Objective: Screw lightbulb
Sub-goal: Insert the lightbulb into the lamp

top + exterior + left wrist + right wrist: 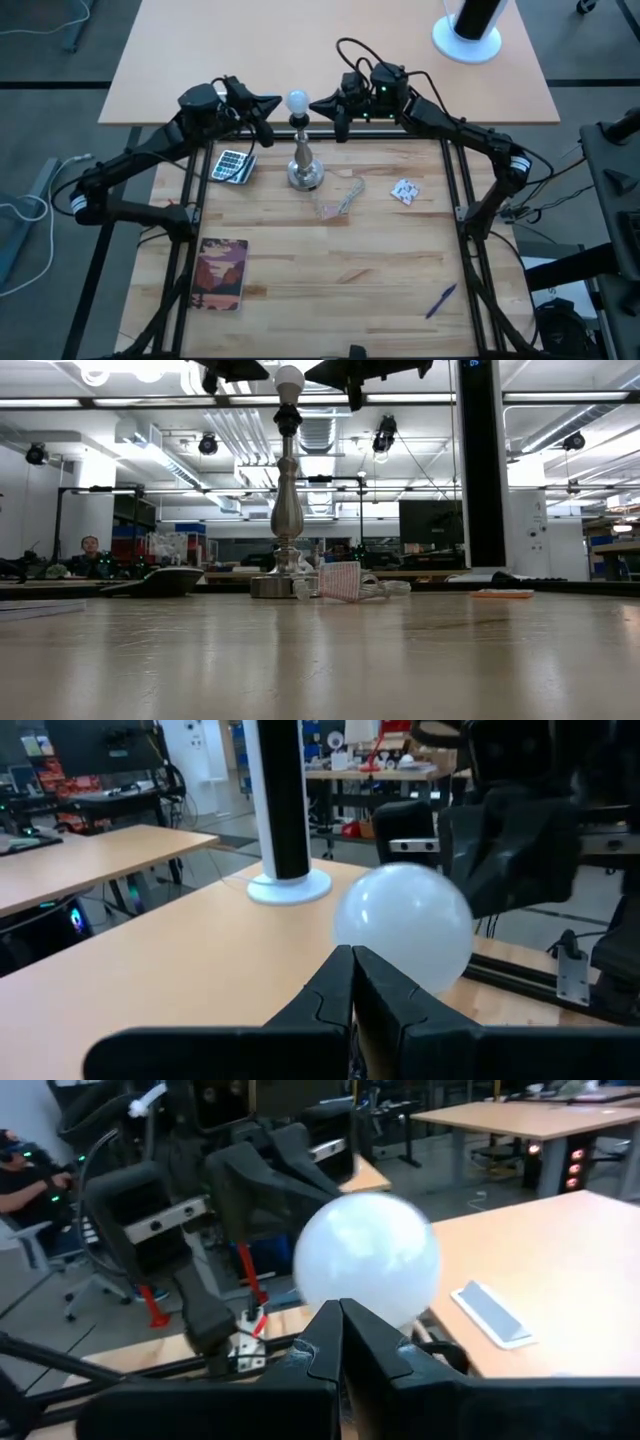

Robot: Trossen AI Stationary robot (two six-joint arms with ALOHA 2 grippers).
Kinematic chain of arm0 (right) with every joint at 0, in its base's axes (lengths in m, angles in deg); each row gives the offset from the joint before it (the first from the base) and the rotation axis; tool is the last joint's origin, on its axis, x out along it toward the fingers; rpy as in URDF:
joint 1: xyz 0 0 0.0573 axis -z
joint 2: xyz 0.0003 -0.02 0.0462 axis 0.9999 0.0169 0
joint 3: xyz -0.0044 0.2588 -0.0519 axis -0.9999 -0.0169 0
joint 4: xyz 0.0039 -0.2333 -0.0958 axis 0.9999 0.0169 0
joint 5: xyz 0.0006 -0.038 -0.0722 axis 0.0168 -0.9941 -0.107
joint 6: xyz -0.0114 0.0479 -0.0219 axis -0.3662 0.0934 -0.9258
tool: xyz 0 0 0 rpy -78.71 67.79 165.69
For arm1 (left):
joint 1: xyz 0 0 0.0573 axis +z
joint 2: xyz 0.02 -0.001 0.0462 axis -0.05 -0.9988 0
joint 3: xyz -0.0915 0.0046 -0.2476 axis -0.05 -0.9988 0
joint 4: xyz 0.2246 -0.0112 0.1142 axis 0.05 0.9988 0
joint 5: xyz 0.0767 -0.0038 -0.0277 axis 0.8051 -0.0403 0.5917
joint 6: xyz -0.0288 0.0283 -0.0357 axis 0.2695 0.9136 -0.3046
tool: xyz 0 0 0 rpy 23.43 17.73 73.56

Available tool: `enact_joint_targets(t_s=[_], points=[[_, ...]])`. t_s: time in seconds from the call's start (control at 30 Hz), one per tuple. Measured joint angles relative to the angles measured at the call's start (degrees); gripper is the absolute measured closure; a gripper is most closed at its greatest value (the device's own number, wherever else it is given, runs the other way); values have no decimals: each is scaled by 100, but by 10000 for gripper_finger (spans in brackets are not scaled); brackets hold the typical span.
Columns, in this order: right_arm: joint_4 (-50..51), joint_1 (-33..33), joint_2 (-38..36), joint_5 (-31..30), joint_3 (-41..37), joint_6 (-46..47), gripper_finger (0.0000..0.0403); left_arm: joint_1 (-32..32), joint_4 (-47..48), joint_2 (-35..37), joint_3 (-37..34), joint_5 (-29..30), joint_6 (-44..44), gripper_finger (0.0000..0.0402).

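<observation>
Lightbulb: the white frosted lightbulb (297, 100) sits upright on top of the silver lamp stand (304, 160), at the far side of the wooden table (330, 270); in the low view it (289, 378) stands on the black socket (288, 418) near the picture's upper edge.
Bulb against the fingers: it lies between the two grippers, apart from both; each wrist view shows it (402, 925) (366, 1260) just beyond that arm's own fingertips, not between them.
Left gripper: the left gripper (268, 104) hangs just left of the bulb at its height, its fingers (330, 990) pressed together with nothing in them.
Right gripper: the right gripper (322, 104) hangs just right of the bulb, its fingers (325, 1342) likewise together and empty.
Other things: a calculator (233, 166) lies left of the stand's foot, a small white packet with red specks (405, 191) to its right, a clear wrapper (338, 198) in front of it, a book with a reddish cover (222, 272) near the left front, a blue pen (441, 299) near the right front.
Writing: none can be read; the book's cover print is too small to make out.
Hidden or cut off: the bulb's screw base is not visible in any view, so how far it is seated in the socket cannot be told; the low view crops both grippers to dark shapes at its upper edge.
Room: a person (90, 546) shows far behind the table in the low view.
</observation>
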Motion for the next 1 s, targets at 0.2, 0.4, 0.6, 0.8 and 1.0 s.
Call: enact_joint_targets(t_s=[0.2,0.4,0.6,0.8,1.0], points=[[218,31,-92,-463,0,-120,403,-17,11,217,0,-295,-1,401],[177,109,-69,-492,0,-166,403,-22,83,82,0,-519,-2,401],[39,74,103,-312,0,-65,403,-17,137,-118,0,-414,-17,401],[-90,44,162,-152,0,33,403,-12,173,-142,0,-353,-10,401],[-105,-6,157,-3,0,78,403,2,198,-152,0,10,30,401]])
